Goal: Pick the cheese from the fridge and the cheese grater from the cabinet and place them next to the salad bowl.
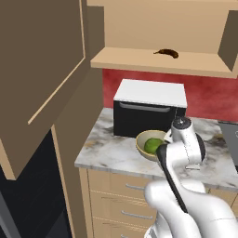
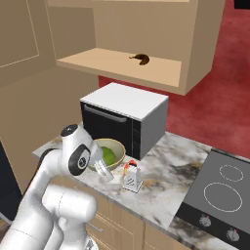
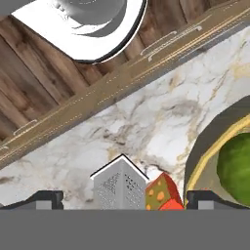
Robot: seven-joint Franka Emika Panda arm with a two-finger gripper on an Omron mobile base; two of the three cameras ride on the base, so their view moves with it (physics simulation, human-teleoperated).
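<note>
The end effector (image 3: pixel 122 200) is wide apart above the grater (image 2: pixel 132 177) and cheese (image 3: pixel 163 192); lift straight up, gently.

Cheese grater (image 2: pixel 132 177) upright, cheese (image 3: pixel 164 193) touching, beside salad bowl (image 2: pixel 107 153)

You are looking at a kitchen with no readable writing: the microwave (image 2: pixel 128 118) is showing a plain white top and dark door without brand or digits. The stove (image 2: pixel 220 197) knobs are perhaps carrying small red marks, too tiny to read. The cheese grater (image 2: pixel 132 177) is bearing no label.
</note>
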